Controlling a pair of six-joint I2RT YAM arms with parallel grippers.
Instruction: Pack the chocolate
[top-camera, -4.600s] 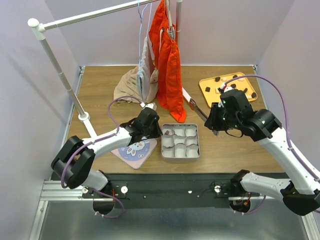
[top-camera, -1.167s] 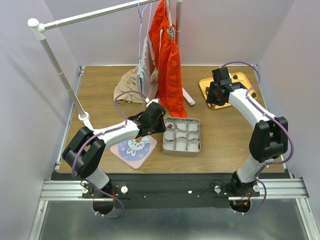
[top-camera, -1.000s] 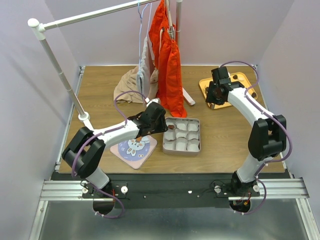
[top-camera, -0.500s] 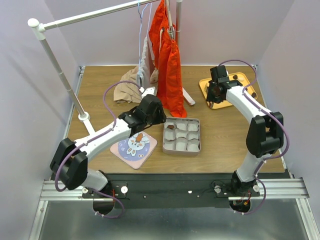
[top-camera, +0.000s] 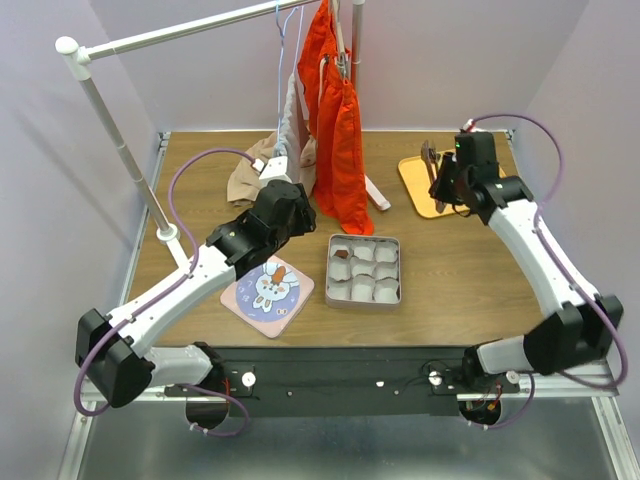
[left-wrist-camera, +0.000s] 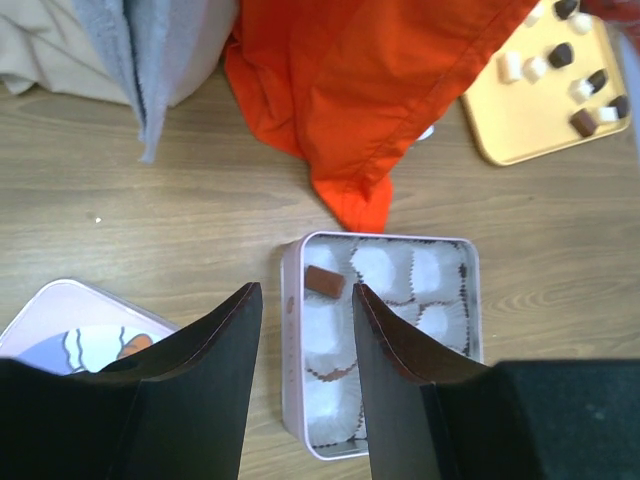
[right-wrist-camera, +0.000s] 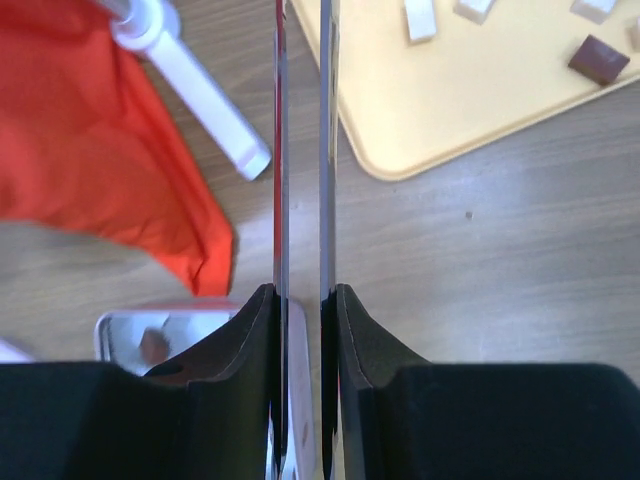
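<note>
- One brown chocolate (left-wrist-camera: 323, 281) lies in the far-left paper cup of the tin (left-wrist-camera: 290, 340). The rest of the chocolate sits on the yellow tray (left-wrist-camera: 520, 130) at the far right of the worktop (top-camera: 450, 280).
- In the left wrist view I count about five dark and six cream pieces on the tray, though the frame edge cuts it off.
- The tin holds nine paper cups (top-camera: 375, 270), three rows of three; eight show white.
- The left end effector (left-wrist-camera: 305, 290) hovers above the tin's left rim, its fingers partly open with nothing between them.
- The right end effector (right-wrist-camera: 300, 295) is clamped on one pair of tongs (right-wrist-camera: 326, 150). The two blades run nearly closed, their tips out of frame, so I cannot tell whether they carry anything.
- Bare wood lies open between the tin's right edge and the tray.
- The hem of the orange garment (top-camera: 340, 150) hangs just beyond the tin's far rim.
- One white rack foot (right-wrist-camera: 190, 70) lies between the garment and the tray.
- One pink lid (top-camera: 268, 290) lies just left of the tin.
</note>
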